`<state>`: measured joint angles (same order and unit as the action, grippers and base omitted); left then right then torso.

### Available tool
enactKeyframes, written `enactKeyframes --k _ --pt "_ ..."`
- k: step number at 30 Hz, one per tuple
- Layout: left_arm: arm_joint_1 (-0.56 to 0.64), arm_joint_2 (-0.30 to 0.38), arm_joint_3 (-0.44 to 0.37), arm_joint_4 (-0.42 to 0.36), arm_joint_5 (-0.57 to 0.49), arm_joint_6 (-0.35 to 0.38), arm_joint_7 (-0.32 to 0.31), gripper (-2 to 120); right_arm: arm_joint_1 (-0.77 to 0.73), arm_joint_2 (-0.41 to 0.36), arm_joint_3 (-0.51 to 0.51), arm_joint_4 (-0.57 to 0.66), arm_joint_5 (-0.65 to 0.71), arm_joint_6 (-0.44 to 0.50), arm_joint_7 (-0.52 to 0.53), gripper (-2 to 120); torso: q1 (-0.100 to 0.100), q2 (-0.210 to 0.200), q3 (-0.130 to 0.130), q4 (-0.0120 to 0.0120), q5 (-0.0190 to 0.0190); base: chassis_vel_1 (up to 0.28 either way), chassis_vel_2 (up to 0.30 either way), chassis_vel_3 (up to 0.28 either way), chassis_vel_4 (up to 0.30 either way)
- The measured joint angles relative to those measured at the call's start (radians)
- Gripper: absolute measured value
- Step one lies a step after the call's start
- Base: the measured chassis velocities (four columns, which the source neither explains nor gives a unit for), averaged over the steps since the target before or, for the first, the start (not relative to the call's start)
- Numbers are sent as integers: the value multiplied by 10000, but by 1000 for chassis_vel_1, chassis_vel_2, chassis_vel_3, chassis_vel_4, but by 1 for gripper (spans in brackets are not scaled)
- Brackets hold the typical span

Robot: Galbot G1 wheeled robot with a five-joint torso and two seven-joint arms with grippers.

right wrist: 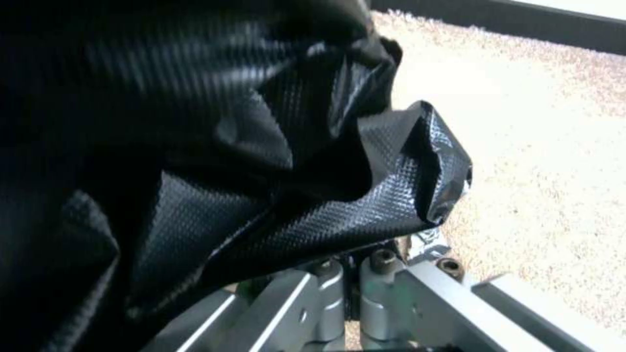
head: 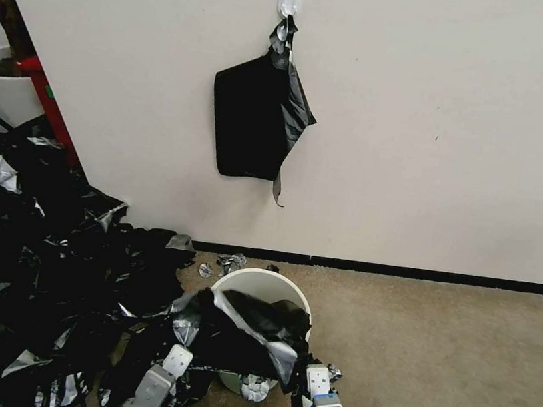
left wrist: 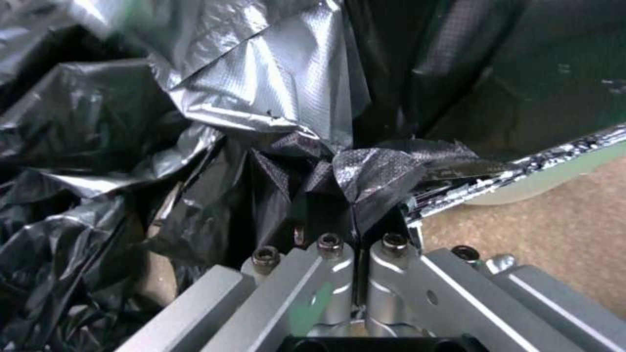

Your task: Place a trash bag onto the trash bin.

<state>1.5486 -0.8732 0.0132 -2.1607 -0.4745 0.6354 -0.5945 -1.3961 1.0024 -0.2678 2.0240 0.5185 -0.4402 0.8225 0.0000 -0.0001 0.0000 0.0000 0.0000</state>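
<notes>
- Two grippers work the film: the left gripper (head: 181,352) and the right gripper (head: 316,373) each have their jaws pressed together on an edge of the trash bag (head: 246,335), one at either side of the near rim.
- Step in hand, as I judge it: stretching the bag's mouth over the trash bin (head: 267,285).
- Next, the far rim, bare white, needs covering; both pinches must hold.
- Bag: thin, glossy black, wrinkled, silvery where it folds, draped over the bin's near half.
</notes>
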Motion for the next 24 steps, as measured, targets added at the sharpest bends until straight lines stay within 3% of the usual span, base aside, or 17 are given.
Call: enactKeyframes --k 6,12,24 --pt "-471 -285 111 554 -48 40 205 0 180 91 87 -293 -11 -5 -79 0 0 0 0 0 0 0 0 0 0" --pt "-417 -319 4 360 -455 93 415 0 -42 43 390 73 -18 16 -109 2 0 1 0 -1 -1 0 0 0 0" --pt "929 457 -895 -1592 -564 352 952 43 -1801 -719 640 1867 -238 571 -55 44 1 1 0 1 -1 0 0 0 0"
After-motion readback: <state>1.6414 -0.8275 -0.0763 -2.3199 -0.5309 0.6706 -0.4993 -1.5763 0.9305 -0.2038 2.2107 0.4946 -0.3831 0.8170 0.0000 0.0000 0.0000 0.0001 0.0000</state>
